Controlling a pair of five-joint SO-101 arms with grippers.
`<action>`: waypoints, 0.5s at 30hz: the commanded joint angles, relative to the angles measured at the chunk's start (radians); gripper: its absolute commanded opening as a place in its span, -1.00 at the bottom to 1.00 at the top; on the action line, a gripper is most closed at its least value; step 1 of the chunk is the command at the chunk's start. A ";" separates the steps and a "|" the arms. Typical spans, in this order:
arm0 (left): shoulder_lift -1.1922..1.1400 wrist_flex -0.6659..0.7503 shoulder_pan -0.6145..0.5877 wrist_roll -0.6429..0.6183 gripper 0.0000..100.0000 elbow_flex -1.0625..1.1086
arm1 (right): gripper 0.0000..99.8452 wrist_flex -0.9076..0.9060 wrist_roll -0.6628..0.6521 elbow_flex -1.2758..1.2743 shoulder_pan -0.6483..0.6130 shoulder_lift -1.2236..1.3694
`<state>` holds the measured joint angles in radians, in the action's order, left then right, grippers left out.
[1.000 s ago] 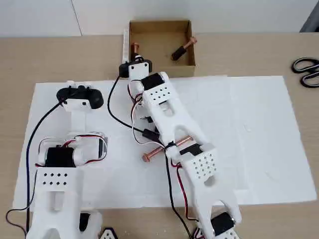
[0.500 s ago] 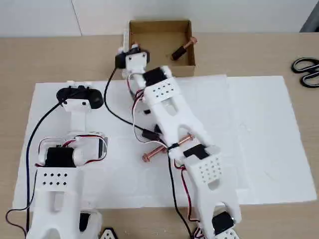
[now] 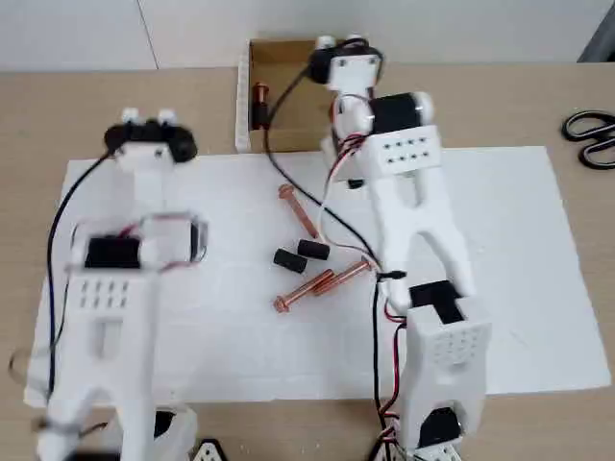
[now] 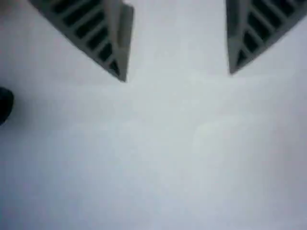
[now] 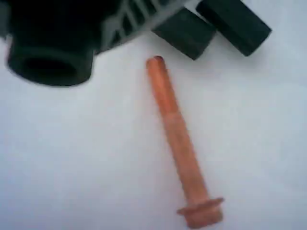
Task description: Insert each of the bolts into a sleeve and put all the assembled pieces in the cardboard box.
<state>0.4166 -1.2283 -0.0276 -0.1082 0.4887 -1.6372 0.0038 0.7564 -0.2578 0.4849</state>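
**Task status: partly complete.**

1. Two bare bolts (image 3: 306,291) lie side by side on the white sheet (image 3: 500,240). They are nearest the arm bases and farthest from the cardboard box (image 3: 284,42).
2. Two loose sleeves (image 3: 290,259) lie close together just beyond the bolts, nearer the box.
3. A lone bolt (image 3: 298,211) lies between those sleeves and the box. None of the three bolts is inserted.
4. Left end effector (image 4: 177,74): jaws wide with nothing between them, over bare sheet well apart from the box.
5. Right end effector (image 3: 342,58): over the sheet by the box's near edge in the high view. Its wrist view shows a third sleeve (image 5: 50,60) against the jaw and raised off the sheet, so it is judged gripped.
6. Inside the box, one assembled piece (image 3: 259,96) lies by the wall on the left arm's side. The right arm hides part of the interior.
7. Left to do: three insertions and three transfers into the box.
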 commanded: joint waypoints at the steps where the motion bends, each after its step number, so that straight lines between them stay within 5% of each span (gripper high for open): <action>1: -0.250 -0.068 0.069 -0.074 -0.73 -0.275 | -0.99 -0.015 -0.009 0.023 0.042 -0.081; 8: -0.617 -0.207 0.195 -0.405 -0.74 -0.679 | -0.99 -0.025 -0.005 0.018 0.064 -0.081; 15: -0.792 -0.138 0.250 -0.594 -0.74 -0.822 | -0.99 -0.025 -0.005 0.018 0.061 -0.081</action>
<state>-0.3552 -1.4093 0.1964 -0.6697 -0.2539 -1.6556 0.0038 0.7564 -0.2056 0.4849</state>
